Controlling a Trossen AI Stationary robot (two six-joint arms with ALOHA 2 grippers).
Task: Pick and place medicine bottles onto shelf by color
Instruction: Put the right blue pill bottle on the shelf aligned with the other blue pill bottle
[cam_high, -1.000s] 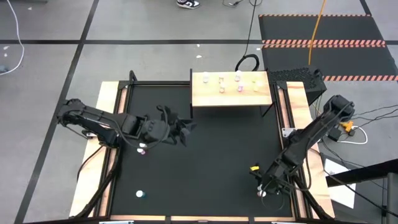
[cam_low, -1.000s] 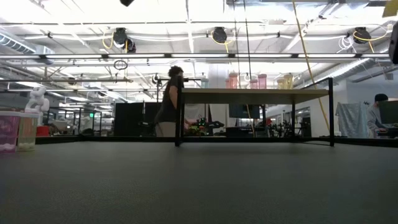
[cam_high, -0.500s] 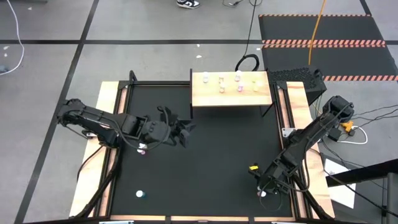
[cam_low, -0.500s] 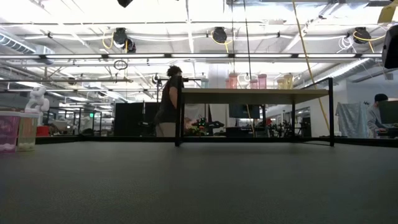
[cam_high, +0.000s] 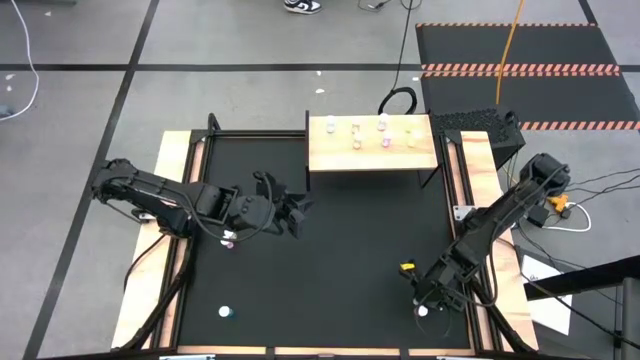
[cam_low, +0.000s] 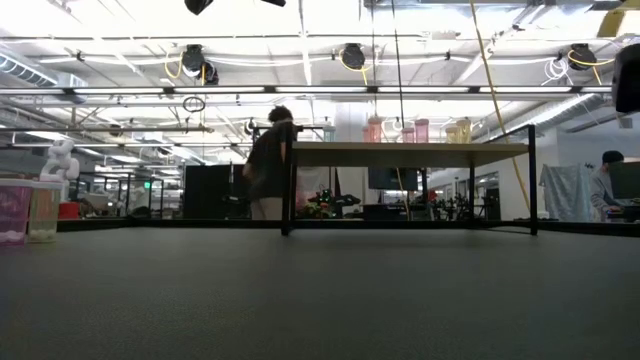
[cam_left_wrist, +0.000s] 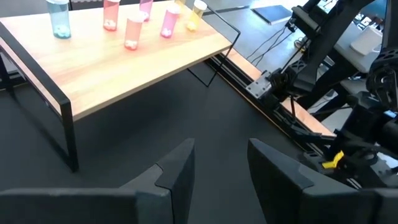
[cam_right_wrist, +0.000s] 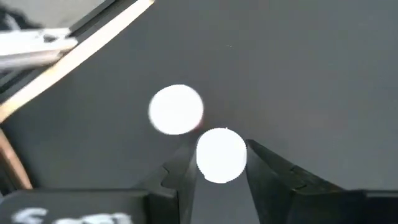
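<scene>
The right gripper (cam_right_wrist: 219, 180) has its jaws open, on either side of a white-capped bottle (cam_right_wrist: 221, 155) at the lower right of the high view. A second bottle (cam_right_wrist: 176, 109) stands just beside it. The left gripper (cam_left_wrist: 217, 165) hovers left of centre, jaws apart and empty. Seven bottles stand on the shelf (cam_high: 330, 155) at top centre.

Both arms are dark, near-black jointed links with thin cables trailing along them. The right arm (cam_high: 490, 225) carries a small yellow tab (cam_high: 407, 269) near its wrist. Each gripper ends in two flat, matte black fingers (cam_left_wrist: 177, 171) with stepped inner edges.
</scene>
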